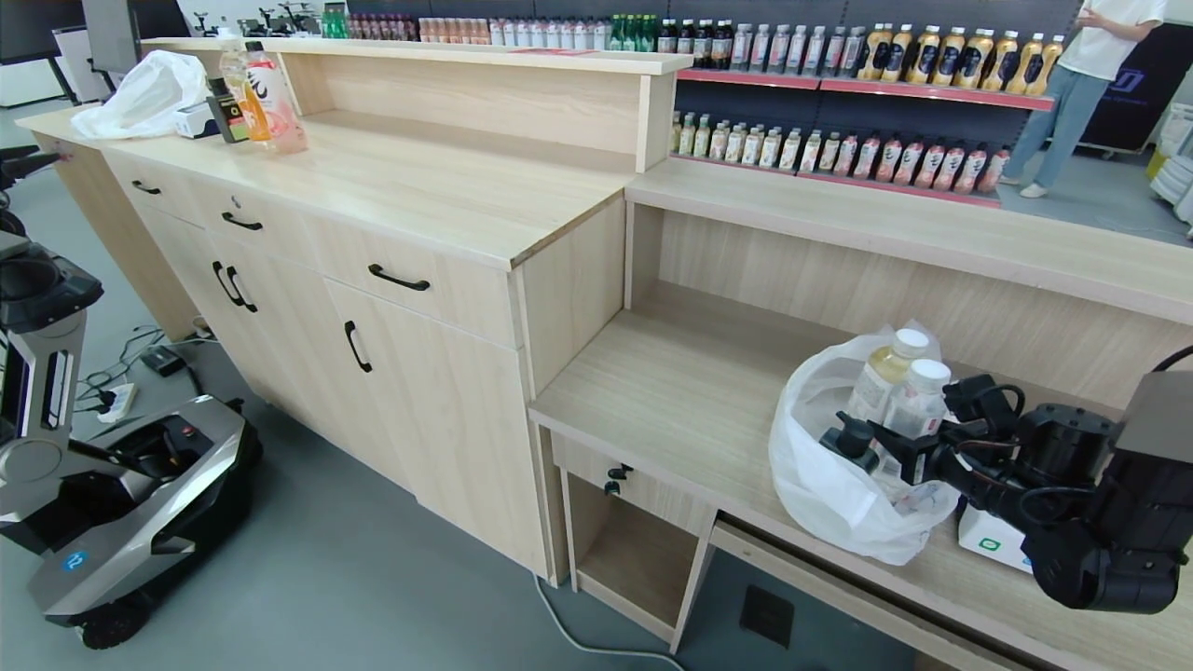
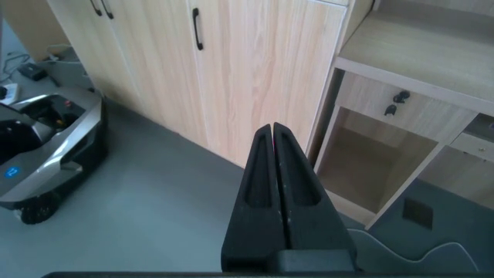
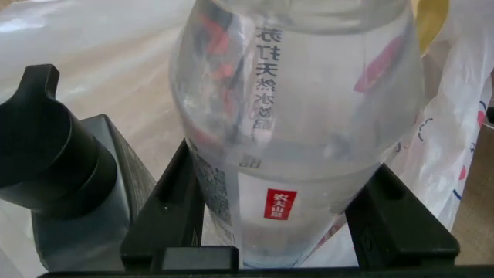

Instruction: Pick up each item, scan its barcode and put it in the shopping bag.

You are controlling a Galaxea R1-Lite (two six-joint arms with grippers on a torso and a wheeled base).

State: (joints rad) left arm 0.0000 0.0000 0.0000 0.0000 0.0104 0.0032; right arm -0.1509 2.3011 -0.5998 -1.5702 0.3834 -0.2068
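Lower right: a clear bottle (image 1: 916,403) is clamped by the right gripper (image 3: 282,232) inside the shopping bag (image 1: 829,485); the left gripper (image 2: 274,166) is seen with fingers (image 2: 261,181) pressed together.

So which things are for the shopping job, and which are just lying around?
Job: shopping bag, clear bottle in the right gripper, yellow bottle, probably the counter bottles.
Lying about: shelf drinks, floor cables.

Edge crops clear bottle (image 3: 297,116); white box (image 1: 988,545) half hidden.
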